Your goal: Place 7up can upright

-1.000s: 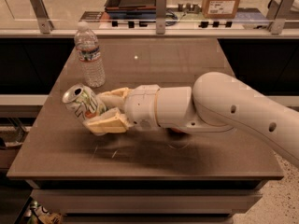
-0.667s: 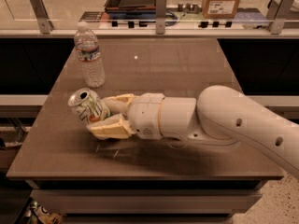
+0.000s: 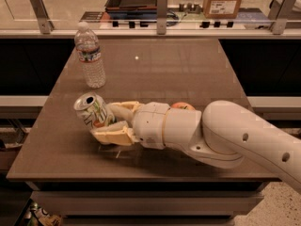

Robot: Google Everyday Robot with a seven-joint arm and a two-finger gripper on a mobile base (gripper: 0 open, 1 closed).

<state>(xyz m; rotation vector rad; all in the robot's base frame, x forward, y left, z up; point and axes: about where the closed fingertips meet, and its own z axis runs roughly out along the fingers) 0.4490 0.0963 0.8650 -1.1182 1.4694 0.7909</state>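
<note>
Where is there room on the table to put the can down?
The gripper holds the tilted 7up can at the table's left side. Bare room: the wide stretch right of the water bottle, and the near-left corner. Crowded: around the arm.

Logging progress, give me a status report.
Gripper shut on 7up can, low over table front. Can tilted, not yet upright. Water bottle standing behind, apart.

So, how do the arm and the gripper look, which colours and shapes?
The arm is white, with smooth, thick, rounded shells and two small dark round holes on its side. No cables show. The gripper, low over the table's front left, has a white rounded base and two blunt cream-yellow fingers.
</note>
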